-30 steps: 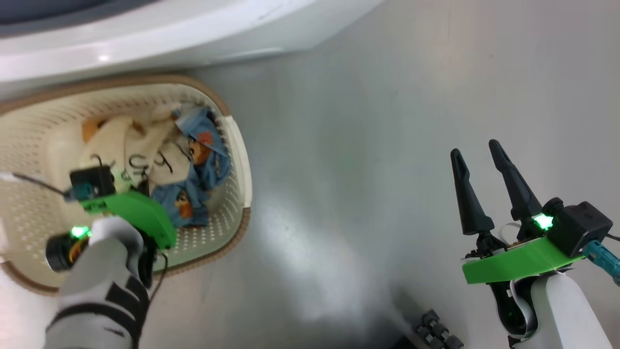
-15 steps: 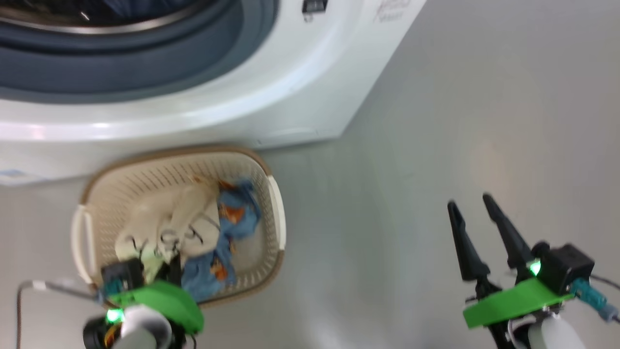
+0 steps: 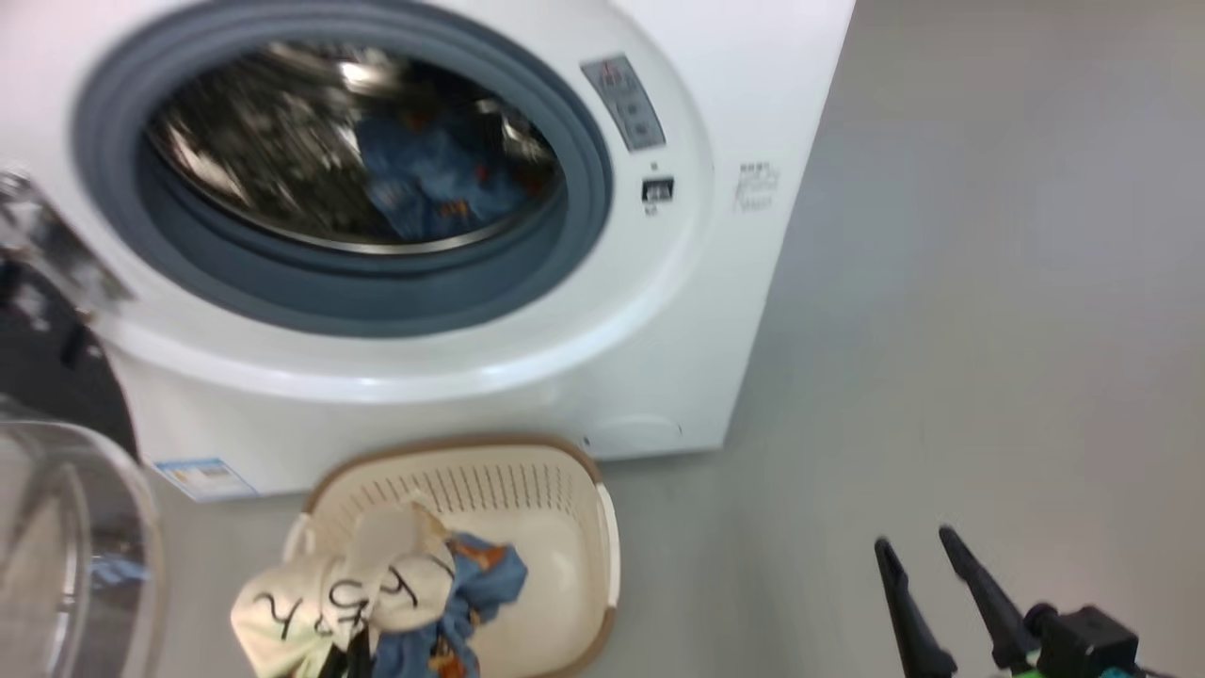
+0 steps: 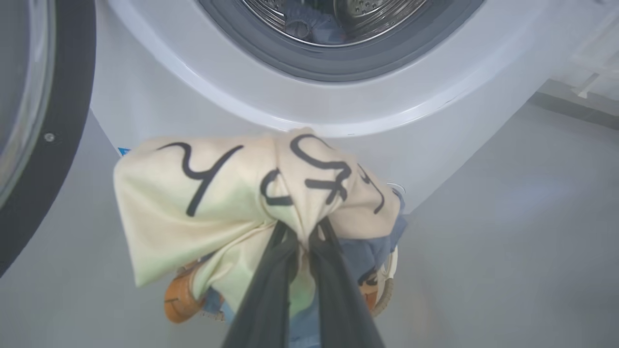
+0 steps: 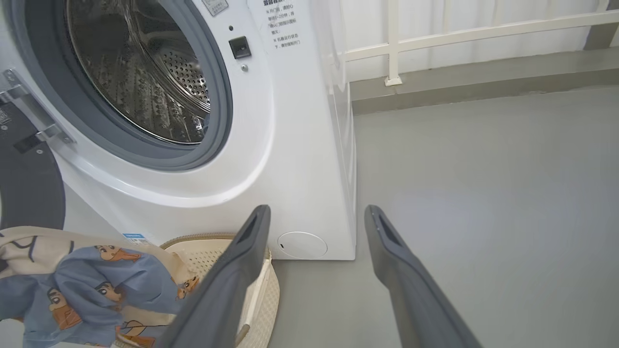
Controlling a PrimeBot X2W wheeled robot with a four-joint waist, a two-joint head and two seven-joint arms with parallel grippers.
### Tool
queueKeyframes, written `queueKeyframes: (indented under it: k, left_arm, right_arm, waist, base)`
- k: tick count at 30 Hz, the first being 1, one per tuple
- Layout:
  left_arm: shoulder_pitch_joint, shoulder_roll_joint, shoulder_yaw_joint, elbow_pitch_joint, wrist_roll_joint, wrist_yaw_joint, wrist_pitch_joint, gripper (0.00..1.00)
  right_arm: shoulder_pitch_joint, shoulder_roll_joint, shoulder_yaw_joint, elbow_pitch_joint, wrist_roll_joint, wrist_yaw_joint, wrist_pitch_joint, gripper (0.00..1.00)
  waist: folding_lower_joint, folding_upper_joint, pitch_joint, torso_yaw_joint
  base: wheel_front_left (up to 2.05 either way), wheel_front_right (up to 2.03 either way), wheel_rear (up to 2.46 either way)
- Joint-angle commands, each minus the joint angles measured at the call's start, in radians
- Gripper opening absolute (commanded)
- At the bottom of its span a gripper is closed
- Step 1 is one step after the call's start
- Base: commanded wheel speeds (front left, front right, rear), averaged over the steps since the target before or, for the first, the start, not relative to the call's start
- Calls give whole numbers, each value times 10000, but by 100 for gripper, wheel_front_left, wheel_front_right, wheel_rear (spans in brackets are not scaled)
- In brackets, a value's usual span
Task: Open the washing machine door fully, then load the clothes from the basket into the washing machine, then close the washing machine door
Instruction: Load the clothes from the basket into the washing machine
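My left gripper (image 4: pixel 301 229) is shut on the clothes (image 4: pixel 217 193), a bundle of cream cloth with black scribbles and blue printed fabric hanging below it. In the head view the clothes (image 3: pixel 358 598) hang over the near left of the cream basket (image 3: pixel 565 490). Behind it is the washing machine (image 3: pixel 715 311), with blue cloth lying in its steel drum (image 3: pixel 424 184). The washing machine door (image 3: pixel 56 527) stands swung open at the left. My right gripper (image 3: pixel 913 541) is open and holds nothing, high over the floor to the right of the basket.
Bare grey floor (image 3: pixel 988 330) stretches to the right of the machine. A white railing and wall base (image 5: pixel 435 43) run behind it. The open door (image 5: pixel 29 188) juts out on the machine's left side.
The head camera has tilted up from the basket to the drum. My left gripper has lifted the bundle of clothes up out of the basket. The right gripper stays open.
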Motion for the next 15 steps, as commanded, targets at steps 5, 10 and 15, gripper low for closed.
queueKeyframes:
  k: [5, 10, 15]
  left_arm:
    - [660, 82, 325, -1429, 490, 178, -139, 0]
    - [1014, 82, 276, -2199, 711, 183, -139, 0]
    - [1191, 82, 315, -2638, 828, 176, -139, 0]
  right_arm:
    - [361, 6, 287, -283, -190, 16, -49, 100]
    - [460, -26, 280, -330, -232, 16, -49, 100]
    - [422, -60, 317, -360, -239, 16, -49, 100]
  waist:
    - [2, 0, -1830, 812]
    - [2, 0, -1971, 879]
    - [2, 0, -1984, 851]
  base:
    - [0, 0, 0]
    - [0, 0, 0]
    - [0, 0, 0]
